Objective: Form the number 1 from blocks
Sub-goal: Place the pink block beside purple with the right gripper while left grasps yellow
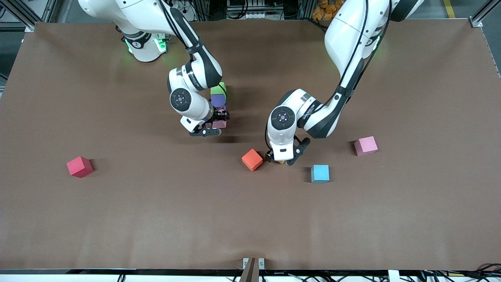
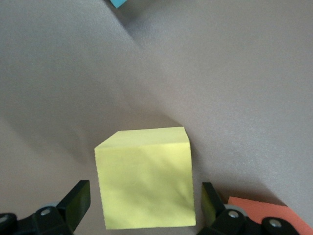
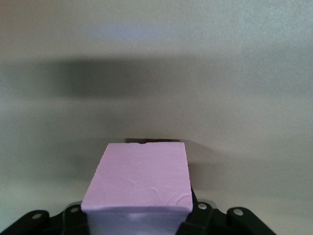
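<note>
On the brown worktop, a short column of blocks runs down the upper middle of the front frame: a green block at the top, a purple block just below it and touching it, and a pink-lilac block lowest, largely hidden by the right arm.

The right end effector sits at that lowest block. In the right wrist picture the pink-lilac block fills the lower middle, its sides pressed between the dark fingers, so the narrow end effector is gripping it.

The left end effector is low in the middle of the front frame, right of centre. Its fingers stand wide, one on each side of a yellow block; the left wrist picture shows gaps between the block and both fingers, so nothing is gripped. In the front frame only a sliver of the yellow block shows under the arm.

An orange block lies just beside the left end effector, on its left in the frame. A blue block lies lower right of it, and a pink block farther right. A red block sits alone, well apart, at the frame's left.
</note>
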Tool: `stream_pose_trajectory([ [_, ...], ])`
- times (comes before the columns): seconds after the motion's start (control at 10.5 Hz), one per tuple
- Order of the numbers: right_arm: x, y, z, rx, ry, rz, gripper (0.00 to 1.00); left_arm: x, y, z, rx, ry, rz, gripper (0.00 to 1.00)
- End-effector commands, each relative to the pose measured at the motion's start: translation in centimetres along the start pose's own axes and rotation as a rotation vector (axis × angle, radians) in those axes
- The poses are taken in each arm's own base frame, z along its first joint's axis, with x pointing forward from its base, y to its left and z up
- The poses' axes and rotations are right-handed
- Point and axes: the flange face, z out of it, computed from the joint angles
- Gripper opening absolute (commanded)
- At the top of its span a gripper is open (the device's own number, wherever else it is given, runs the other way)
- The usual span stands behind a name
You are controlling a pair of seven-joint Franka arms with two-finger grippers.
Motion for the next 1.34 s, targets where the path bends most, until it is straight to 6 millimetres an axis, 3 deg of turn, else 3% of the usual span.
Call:
stream_pose_trajectory([
  [0.0,-2.4,-0.1,0.1,0.009,-0.009,-0.003,0.46,0.2,-0.5,0.0,-0.016,0.01,-0.02,1.0],
  [0.19,-3.3,-1.0,0.7,-0.001,-0.017,0.038,0.48,1.3,-0.5,1.1,-0.013,0.034,-0.021,1.0],
  [0.29,-3.5,-1.2,0.8,-0.003,-0.021,0.038,0.69,1.8,-0.4,1.7,-0.021,0.04,-0.022,1.0],
  [0.38,-3.4,-1.1,0.7,-0.003,-0.026,0.04,1.0,1.9,-0.3,2.1,-0.027,0.044,-0.02,1.0],
  [0.48,-3.2,-1.0,0.5,-0.001,-0.025,0.041,1.0,1.9,-0.3,2.4,-0.024,0.045,-0.013,1.0],
  [0.57,-3.0,-0.9,-0.5,0.013,-0.014,0.034,1.0,1.9,-0.3,2.3,-0.026,0.046,-0.003,0.78],
  [0.67,-2.3,-0.2,-2.2,0.03,-0.004,0.043,1.0,2.0,-0.3,2.3,-0.024,0.046,0.019,0.11],
  [0.76,-2.0,0.3,-4.0,0.047,-0.012,0.05,1.0,2.2,-0.3,2.1,-0.025,0.046,0.043,0.0],
  [0.95,-0.8,2.8,-7.2,0.047,-0.013,0.005,1.0,2.2,-0.5,1.4,-0.02,0.049,0.058,0.0],
  [1.14,1.7,8.2,-9.3,0.004,-0.032,-0.054,1.0,0.0,-1.4,-2.6,0.052,0.045,0.121,0.0],
  [1.24,3.3,11.4,-10.8,-0.027,-0.035,-0.081,1.0,-2.8,-2.0,-5.4,0.078,0.027,0.165,0.0],
])
